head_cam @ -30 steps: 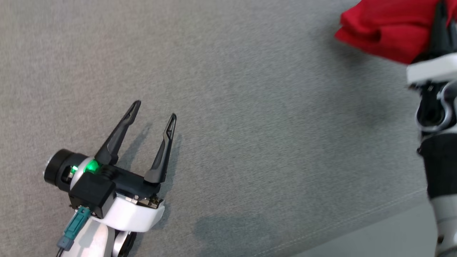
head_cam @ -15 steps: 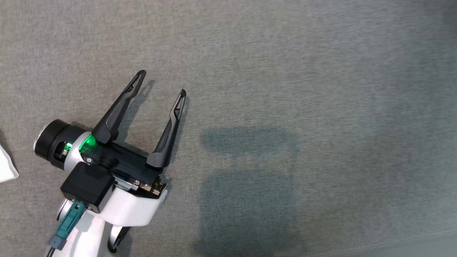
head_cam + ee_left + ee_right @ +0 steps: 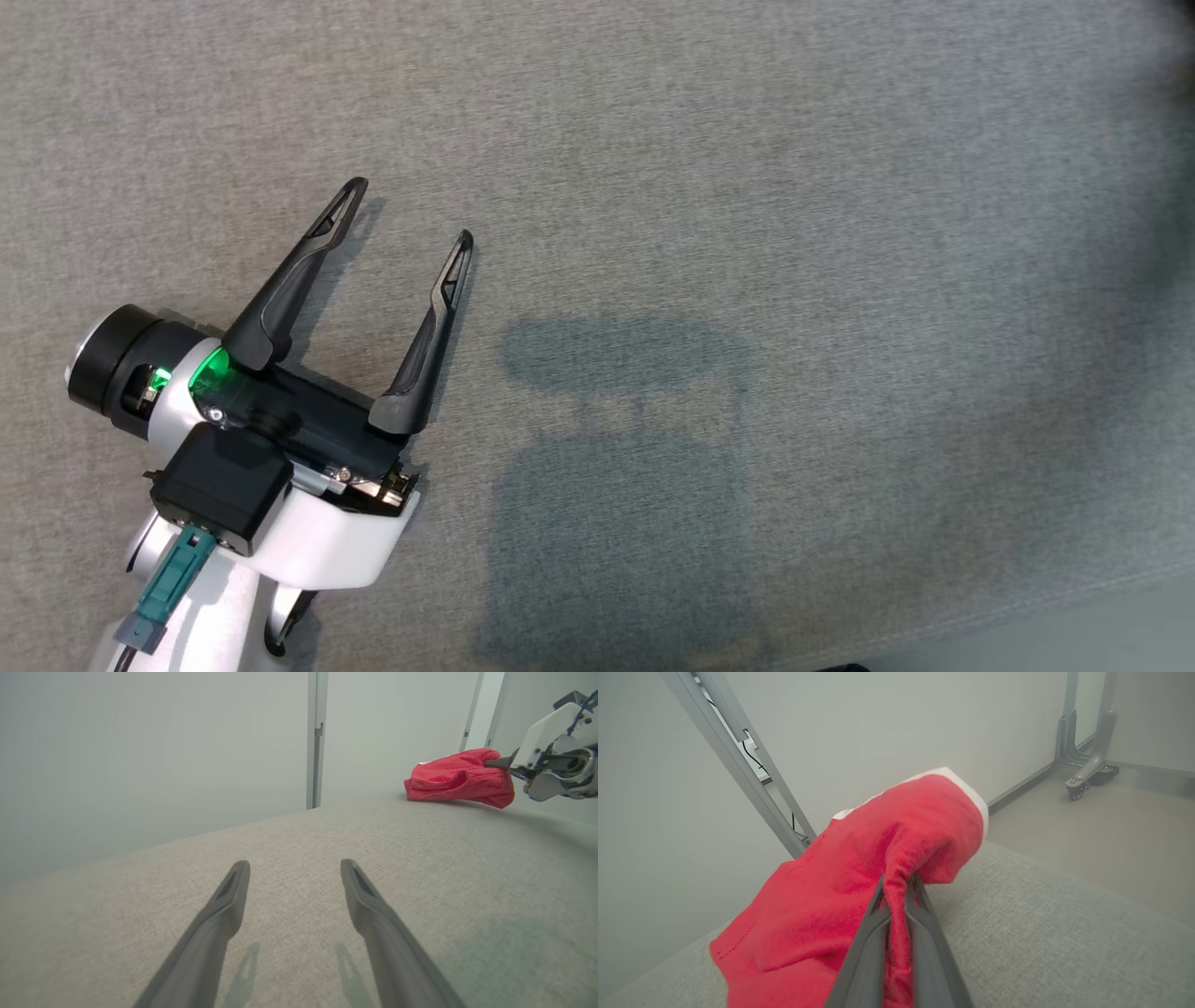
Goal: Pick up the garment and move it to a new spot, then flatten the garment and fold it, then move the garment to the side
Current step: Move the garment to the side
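Garment [image 3: 831,896] bunched, white-trimmed end pointing away from right gripper [image 3: 899,880] | right gripper clamped on Garment | left gripper [image 3: 412,210] apart

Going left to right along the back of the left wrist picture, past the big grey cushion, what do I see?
Grey metal post → red garment lying on the grey surface → right gripper, pinched shut on the garment's right end.
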Controlling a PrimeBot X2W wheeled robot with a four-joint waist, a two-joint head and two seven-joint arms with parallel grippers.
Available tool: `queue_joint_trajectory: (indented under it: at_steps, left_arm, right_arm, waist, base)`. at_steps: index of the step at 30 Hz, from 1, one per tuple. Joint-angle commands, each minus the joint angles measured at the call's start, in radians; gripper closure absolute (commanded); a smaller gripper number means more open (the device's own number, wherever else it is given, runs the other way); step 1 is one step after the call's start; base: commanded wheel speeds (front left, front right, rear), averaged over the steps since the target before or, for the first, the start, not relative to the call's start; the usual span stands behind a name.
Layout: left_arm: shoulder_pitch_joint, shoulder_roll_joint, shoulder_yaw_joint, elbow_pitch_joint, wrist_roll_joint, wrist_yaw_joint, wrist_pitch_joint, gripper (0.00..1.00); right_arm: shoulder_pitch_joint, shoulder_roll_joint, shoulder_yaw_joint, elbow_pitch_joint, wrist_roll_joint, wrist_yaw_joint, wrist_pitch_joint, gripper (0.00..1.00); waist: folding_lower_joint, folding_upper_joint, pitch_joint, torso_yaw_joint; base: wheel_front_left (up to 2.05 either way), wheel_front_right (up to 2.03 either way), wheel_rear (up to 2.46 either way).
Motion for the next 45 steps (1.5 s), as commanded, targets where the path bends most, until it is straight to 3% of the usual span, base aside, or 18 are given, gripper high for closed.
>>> queue_joint_trajectory:
  at_steps: [1, 8, 15, 17, 18, 26, 32, 39, 45]
  left_arm:
    - [-0.009, 0.020, 0.025, -0.014, 0.003, -0.004, -0.002, 0.00]
    - [-0.006, 0.038, 0.019, -0.012, 0.003, -0.004, -0.002, 0.00]
    - [-0.013, 0.040, 0.003, 0.001, -0.003, -0.004, -0.002, 0.00]
    - [-0.015, 0.039, 0.001, 0.005, -0.005, -0.004, -0.002, 0.00]
    - [-0.015, 0.038, 0.000, 0.006, -0.007, -0.003, -0.002, 0.00]
    - [-0.011, 0.022, -0.004, 0.024, -0.018, 0.007, -0.002, 0.00]
    - [0.008, -0.004, 0.007, 0.045, -0.037, 0.024, -0.002, 0.00]
    - [0.050, -0.052, 0.033, 0.073, -0.065, 0.057, -0.002, 0.00]
    - [0.104, -0.102, 0.087, 0.124, -0.113, 0.088, -0.002, 0.00]
  right_arm:
    - [0.032, 0.001, -0.003, -0.014, -0.014, 0.000, -0.006, 1.00]
    - [0.052, 0.026, -0.061, 0.062, -0.051, 0.000, -0.006, 1.00]
    - [0.035, 0.021, -0.169, 0.199, -0.162, 0.000, -0.006, 0.97]
    - [0.024, 0.024, -0.193, 0.218, -0.184, 0.000, -0.006, 0.38]
    - [0.020, 0.024, -0.203, 0.221, -0.196, 0.000, -0.006, 0.00]
    - [0.058, 0.002, -0.288, 0.176, -0.334, 0.000, -0.006, 0.00]
    - [0.122, 0.060, -0.332, 0.031, -0.405, 0.000, -0.006, 0.00]
    - [0.258, 0.137, -0.204, -0.153, -0.360, 0.000, -0.006, 0.00]
    - [0.424, 0.154, 0.012, -0.309, -0.280, 0.000, -0.006, 0.00]
  waist:
    - [0.0000, -0.0001, -0.011, -0.021]
    - [0.0000, -0.0001, -0.018, -0.054]
    - [0.0000, -0.0001, -0.029, -0.060]
    - [0.0000, -0.0001, -0.034, -0.059]
    - [0.0000, -0.0001, -0.037, -0.060]
    - [0.0000, -0.0001, -0.092, -0.067]
    - [0.0000, -0.0001, -0.166, -0.063]
    - [0.0000, -0.0001, -0.269, -0.028]
    - [0.0000, -0.0001, -0.367, 0.016]
  base:
    - [0.00, 0.00, 0.00]
    - [0.00, 0.00, 0.00]
    - [0.00, 0.00, 0.00]
    - [0.00, 0.00, 0.00]
    - [0.00, 0.00, 0.00]
    - [0.00, 0.00, 0.00]
    - [0.00, 0.00, 0.00]
    - [0.00, 0.00, 0.00]
    - [0.00, 0.00, 0.00]
